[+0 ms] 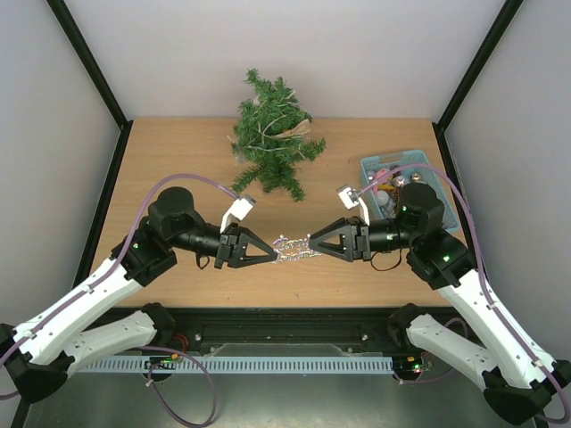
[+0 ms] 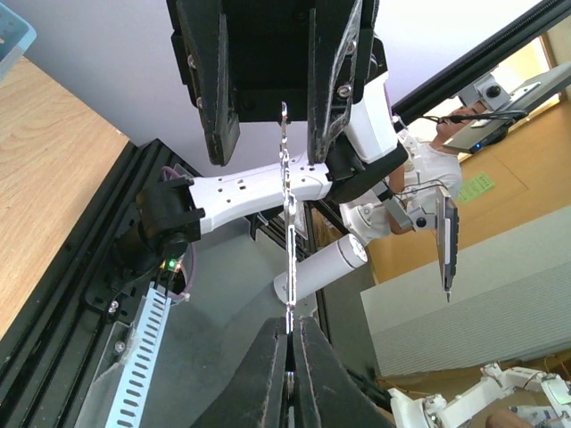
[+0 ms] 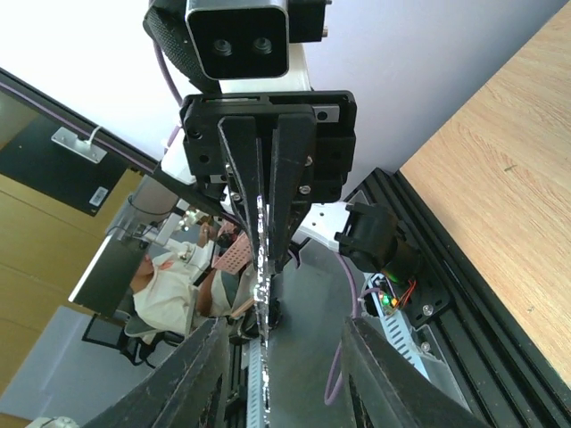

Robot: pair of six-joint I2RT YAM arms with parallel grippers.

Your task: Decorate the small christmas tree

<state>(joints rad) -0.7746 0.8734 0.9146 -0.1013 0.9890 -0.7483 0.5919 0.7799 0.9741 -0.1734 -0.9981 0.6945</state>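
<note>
The small christmas tree (image 1: 272, 143) sits at the far middle of the table (image 1: 178, 160), well apart from both arms. Nearer me, I have the silver glittery ornament (image 1: 297, 248) pinched in the closed left gripper (image 1: 270, 254), held out edge-on. The right gripper (image 1: 315, 244) faces it with jaws apart around the other end, not clamping, which I judge to be a handover for a better grip.

Table (image 1: 169, 160) left of tree (image 1: 272, 143) open (basket (image 1: 393, 160) blocks rt rear).
</note>
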